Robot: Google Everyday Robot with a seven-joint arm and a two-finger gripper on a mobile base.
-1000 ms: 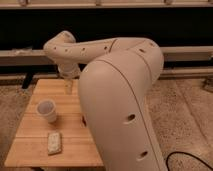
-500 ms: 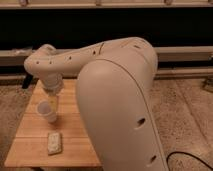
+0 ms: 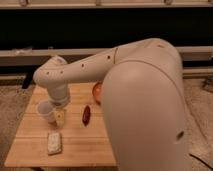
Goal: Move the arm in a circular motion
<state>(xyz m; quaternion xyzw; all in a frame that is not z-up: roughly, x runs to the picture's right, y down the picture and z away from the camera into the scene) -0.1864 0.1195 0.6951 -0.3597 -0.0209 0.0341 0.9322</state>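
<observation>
The arm (image 3: 145,100) is cream-white, with thick rounded segments and small dark holes. Its bulbous elbow fills the right half of the camera view. The forearm (image 3: 85,70) reaches left over a wooden table (image 3: 30,150) and bends down at a rounded wrist (image 3: 52,77). The gripper (image 3: 60,117) is the short yellowish tip pointing down at the table's left middle. It hangs right beside a white cup (image 3: 45,111), just to the cup's right, and holds nothing that I can see.
A small dark red object (image 3: 86,114) lies on the table right of the gripper. A round red-orange bowl (image 3: 97,91) sits behind it, partly hidden by the arm. A white packet (image 3: 54,143) lies near the front left. A dark shelf wall (image 3: 100,30) runs behind.
The wrist and gripper swung left from the table's back, then came forward and down beside the cup. The red object and the bowl have come into view.
</observation>
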